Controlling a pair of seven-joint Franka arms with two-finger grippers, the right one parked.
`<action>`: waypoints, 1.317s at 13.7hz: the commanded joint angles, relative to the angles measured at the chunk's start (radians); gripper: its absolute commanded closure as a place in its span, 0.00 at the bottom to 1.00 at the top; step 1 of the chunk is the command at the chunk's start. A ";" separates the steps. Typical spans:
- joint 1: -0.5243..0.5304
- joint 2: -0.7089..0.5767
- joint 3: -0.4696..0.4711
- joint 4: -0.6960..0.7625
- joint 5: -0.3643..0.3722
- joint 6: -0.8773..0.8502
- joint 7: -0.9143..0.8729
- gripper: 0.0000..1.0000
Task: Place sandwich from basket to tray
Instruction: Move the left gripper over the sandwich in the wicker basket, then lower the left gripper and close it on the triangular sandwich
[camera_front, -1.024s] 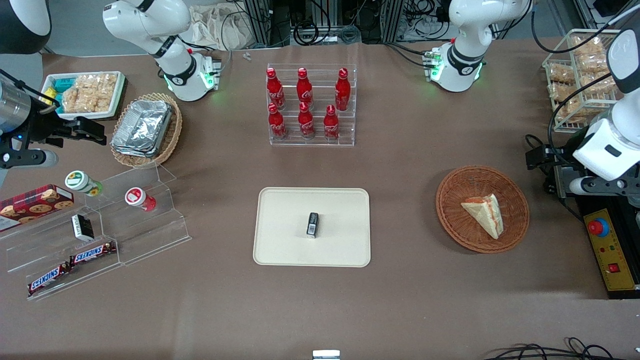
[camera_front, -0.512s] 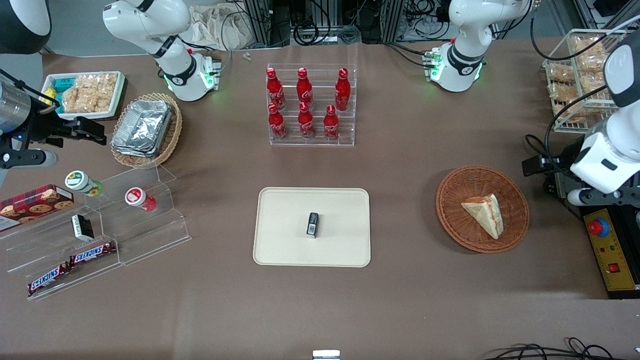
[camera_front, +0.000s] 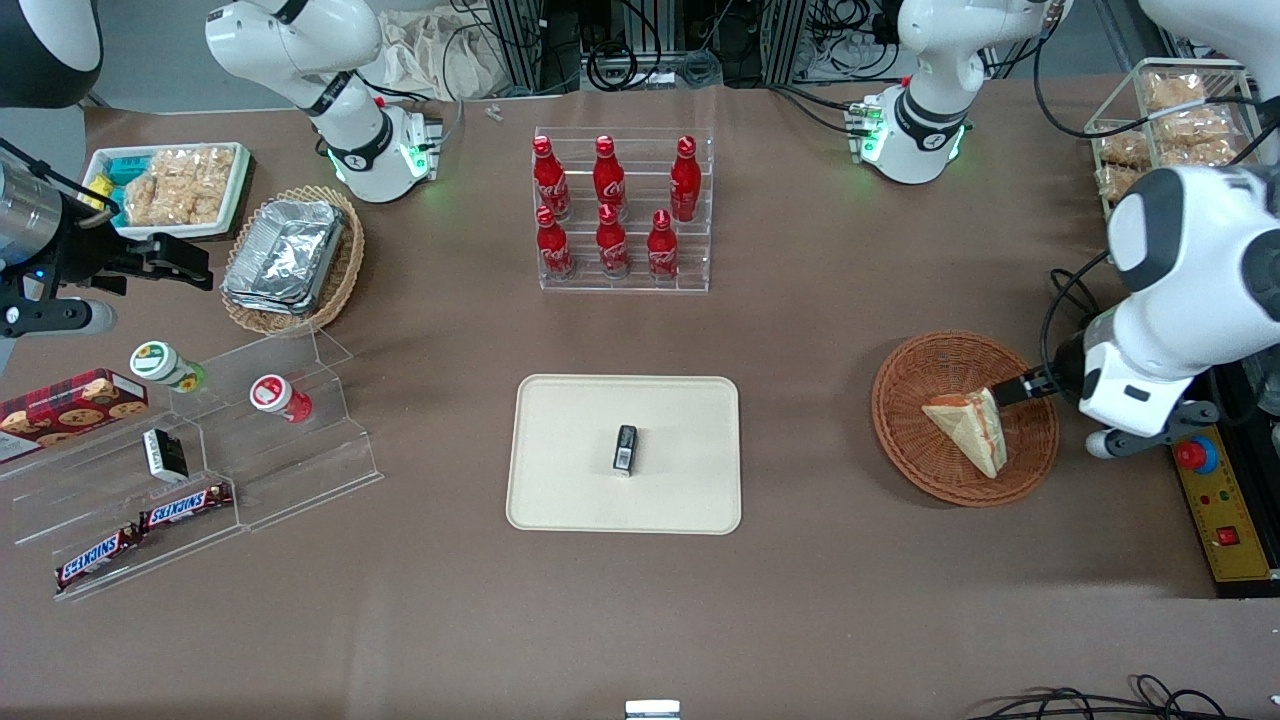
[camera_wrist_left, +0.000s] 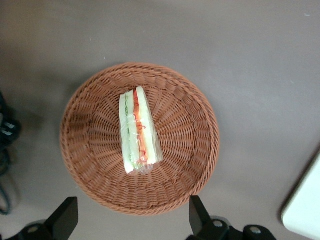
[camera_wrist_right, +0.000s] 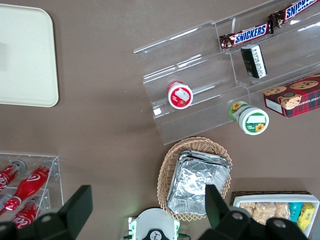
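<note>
tool (camera_wrist_left: 132, 220) above basket (camera_wrist_left: 85, 165) rim, fingers spread | tray (camera_front: 560, 480): 1 small black object (camera_front: 625, 448) mid-tray

Woven wicker basket (camera_wrist_left: 140, 137), glossy film-wrapped sandwich (camera_wrist_left: 138, 130), matt tray (camera_front: 624, 453).

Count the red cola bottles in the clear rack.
6, all upright in the acrylic rack: three in the nearer row, three in the farther row. None appear hidden.

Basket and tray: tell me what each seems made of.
Basket: woven wicker, reddish-brown, visible radial weave and braided rim. Tray: smooth matte cream, probably plastic, with rounded corners. The gripper hangs open above the basket, where the sandwich looks film-wrapped.
</note>
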 joint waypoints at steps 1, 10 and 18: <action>0.008 -0.010 0.011 -0.148 0.016 0.181 -0.098 0.00; 0.008 0.133 0.034 -0.170 0.095 0.306 -0.230 0.00; 0.007 0.189 0.043 -0.176 0.095 0.312 -0.253 0.00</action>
